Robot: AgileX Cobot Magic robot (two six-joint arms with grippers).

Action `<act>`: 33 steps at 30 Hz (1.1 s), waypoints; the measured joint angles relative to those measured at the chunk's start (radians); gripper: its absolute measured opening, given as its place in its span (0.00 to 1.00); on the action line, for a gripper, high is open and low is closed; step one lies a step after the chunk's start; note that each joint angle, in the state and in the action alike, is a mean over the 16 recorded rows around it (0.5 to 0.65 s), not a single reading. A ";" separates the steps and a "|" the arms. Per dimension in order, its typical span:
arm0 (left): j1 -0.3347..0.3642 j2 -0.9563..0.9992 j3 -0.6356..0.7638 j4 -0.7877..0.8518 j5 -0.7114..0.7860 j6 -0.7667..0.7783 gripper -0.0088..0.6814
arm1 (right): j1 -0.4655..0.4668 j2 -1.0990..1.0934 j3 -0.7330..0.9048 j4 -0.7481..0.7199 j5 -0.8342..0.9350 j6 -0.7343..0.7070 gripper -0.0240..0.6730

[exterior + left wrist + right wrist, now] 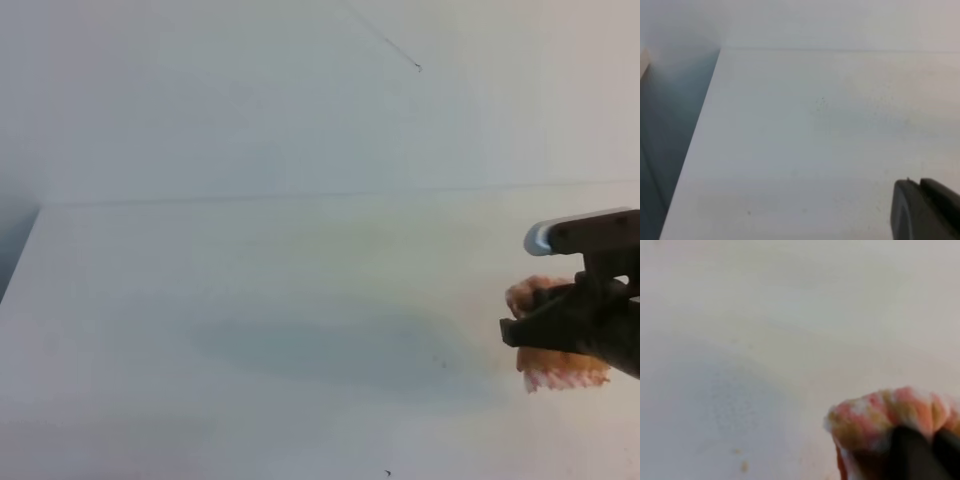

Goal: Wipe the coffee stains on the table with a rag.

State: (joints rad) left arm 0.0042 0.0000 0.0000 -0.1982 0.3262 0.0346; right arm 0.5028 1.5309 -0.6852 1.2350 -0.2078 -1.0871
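Large plain white matte table (pixel 250 330) fills every view; back edge runs roughly level across the exterior high view, left edge drops to a dark gap. No glossy brown puddle visible. Only a faint yellowish tinge over mid-table and a dull greyish oval patch (pixel 320 345) left of the right arm. Right wrist view shows a couple of tiny tan specks (pixel 743 466) on the surface near the bottom edge.

Dark right gripper (pixel 520 325) enters from the right edge of the exterior high view, over the right side of the table. Jaws nearly closed, clamped on the small orange-pink cloth rag with white mottling (pixel 560 370).

The rag sits right at the gripper tip, bunched: some cloth bulges above the jaws, more hangs below. Its long axis runs roughly up-down in the high view, across the gripper's reach line. Can't tell if its lower edge touches the table. In the right wrist view, the wad sits bottom right, with dark fingers (pixel 910 455) over it.

Left gripper (pixel 927 210): only a dark corner shows, bottom right of the left wrist view, above bare table. Jaw state — can't tell.
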 joint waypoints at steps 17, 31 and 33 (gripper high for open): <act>0.000 0.000 0.000 0.000 0.000 0.000 0.01 | 0.000 0.257 -0.281 -0.030 0.198 -0.085 0.08; 0.000 0.000 0.000 0.000 0.000 0.000 0.01 | 0.000 0.419 -0.381 0.018 0.205 -0.131 0.16; 0.000 0.000 0.000 0.000 0.000 0.000 0.01 | 0.000 0.422 -0.382 0.028 0.215 -0.129 0.22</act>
State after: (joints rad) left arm 0.0042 0.0000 0.0000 -0.1982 0.3262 0.0346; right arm 0.5024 1.9530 -1.0673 1.2633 0.0076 -1.2162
